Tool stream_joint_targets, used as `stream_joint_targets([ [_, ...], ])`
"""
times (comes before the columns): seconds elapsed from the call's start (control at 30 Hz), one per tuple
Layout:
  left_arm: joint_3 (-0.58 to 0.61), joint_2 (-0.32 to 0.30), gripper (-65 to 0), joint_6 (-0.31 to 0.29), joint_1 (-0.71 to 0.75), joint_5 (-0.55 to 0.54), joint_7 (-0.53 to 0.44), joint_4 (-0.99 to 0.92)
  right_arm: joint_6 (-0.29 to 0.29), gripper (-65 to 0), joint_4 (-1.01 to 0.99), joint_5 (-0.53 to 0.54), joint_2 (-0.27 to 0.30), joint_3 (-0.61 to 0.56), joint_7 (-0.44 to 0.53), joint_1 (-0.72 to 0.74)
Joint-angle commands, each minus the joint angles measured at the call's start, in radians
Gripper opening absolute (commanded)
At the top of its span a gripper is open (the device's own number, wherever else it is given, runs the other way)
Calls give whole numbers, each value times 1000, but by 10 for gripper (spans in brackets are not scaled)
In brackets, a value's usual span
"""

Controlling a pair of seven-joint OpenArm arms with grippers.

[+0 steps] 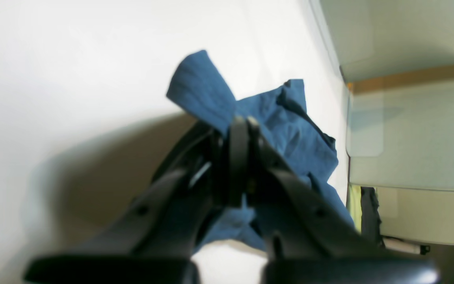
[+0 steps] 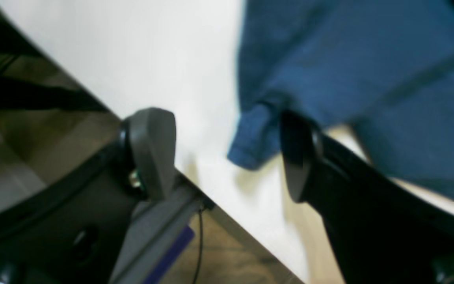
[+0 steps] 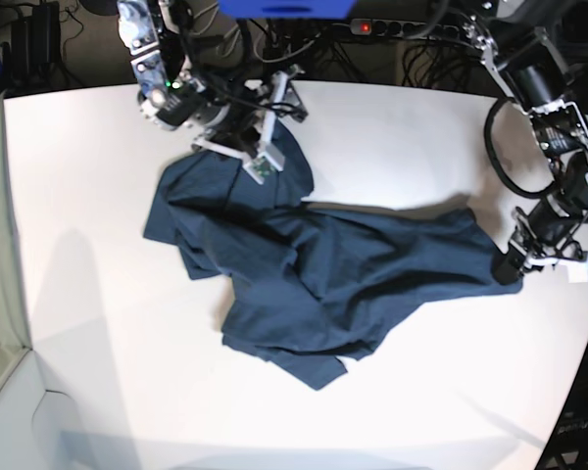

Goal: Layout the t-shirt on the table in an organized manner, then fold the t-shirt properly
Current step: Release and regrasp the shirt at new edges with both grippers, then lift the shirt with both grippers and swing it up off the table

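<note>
The black left gripper (image 1: 239, 123) is pinching a fold of the blue cloth t-shirt (image 1: 290, 130) between its closed jaws. The cloth is bunching up behind the fingertips, and the smooth white table (image 1: 73, 59) is lying underneath, with its edge at the right.

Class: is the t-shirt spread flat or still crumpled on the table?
Crumpled: the t-shirt lies bunched and creased on the table, one corner pinched by the left end effector.

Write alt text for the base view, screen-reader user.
A crumpled navy t-shirt lies spread across a white table, seen from above. The left gripper, at the view's right, is shut on the shirt's edge near the table rim, while the right gripper, open, sits over the shirt's far corner at upper left.
</note>
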Motion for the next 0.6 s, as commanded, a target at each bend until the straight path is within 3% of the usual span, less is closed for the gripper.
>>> stream_joint_targets([
  [0.0,-3,-17,-648,-2,-17,-37,-11,21,-1,-223,-2,7,-1,-13,24,5],
  [0.13,-3,-24,-648,-2,-18,-37,-13,21,-1,-231,-74,7,4,-33,61,11],
  [0.2,-5,-46,-648,-2,-18,-37,-13,21,3,-278,-84,7,10,-31,76,13],
  [0.27,-5,-52,-648,-2,-20,-37,-13,21,3,-364,-86,10,33,-31,79,14],
  [0.4,-45,-83,-648,-2,-36,-63,-13,13,-1,-639,-86,4,43,-20,78,19],
  [0.57,-62,-120,-648,-2,-47,-70,-13,13,-3,-650,-89,4,68,53,68,31],
])
